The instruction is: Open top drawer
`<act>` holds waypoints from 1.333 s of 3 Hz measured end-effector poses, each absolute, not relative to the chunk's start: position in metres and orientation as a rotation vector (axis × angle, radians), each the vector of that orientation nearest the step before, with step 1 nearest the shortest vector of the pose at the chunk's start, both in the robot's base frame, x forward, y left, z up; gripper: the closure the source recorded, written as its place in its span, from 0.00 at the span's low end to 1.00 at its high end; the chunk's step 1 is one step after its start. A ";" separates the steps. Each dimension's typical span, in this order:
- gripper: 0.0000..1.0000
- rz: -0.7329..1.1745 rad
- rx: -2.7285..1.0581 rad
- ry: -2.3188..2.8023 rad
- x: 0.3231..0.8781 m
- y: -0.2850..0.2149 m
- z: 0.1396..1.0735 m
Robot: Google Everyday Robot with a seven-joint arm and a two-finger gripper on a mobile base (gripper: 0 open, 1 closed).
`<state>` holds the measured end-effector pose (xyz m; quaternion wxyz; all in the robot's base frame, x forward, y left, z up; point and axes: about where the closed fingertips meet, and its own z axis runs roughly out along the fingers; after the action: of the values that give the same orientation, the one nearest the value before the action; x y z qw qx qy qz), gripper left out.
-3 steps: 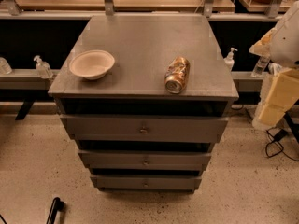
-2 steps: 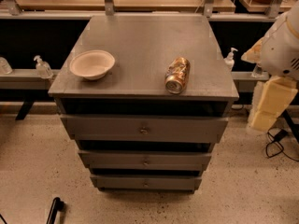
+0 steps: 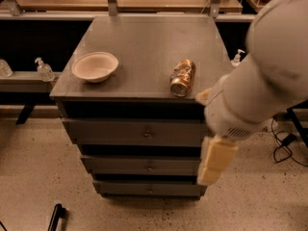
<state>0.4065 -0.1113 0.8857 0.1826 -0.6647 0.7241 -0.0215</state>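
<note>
Beside the top drawer (image 3: 120, 133), at right, hangs the end effector (image 3: 216, 160).

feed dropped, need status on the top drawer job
Pale two-finger gripper low at grey cabinet right front corner, not on small brass knob. Wide dull grey top drawer shut. Knob unobstructed.

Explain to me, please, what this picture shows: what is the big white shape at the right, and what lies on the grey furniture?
The big white shape is the arm of a mobile robot, close to the camera. The one camera looks down at a grey cabinet from its front; where it is mounted is unknown. The cream part at the arm's end is the gripper, hanging beside the drawers' right edge; it seems to hold nothing. On top lie a pale bowl and a can on its side. The top drawer, with a small knob, looks shut.
</note>
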 end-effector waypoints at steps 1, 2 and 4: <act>0.00 -0.060 -1.892 2.027 0.405 -0.101 0.853; 0.00 -0.060 -1.892 2.027 0.405 -0.101 0.853; 0.00 0.099 -1.931 1.893 0.433 -0.080 0.767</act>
<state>0.4330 -0.0797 0.7673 0.2162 -0.6967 0.6831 0.0356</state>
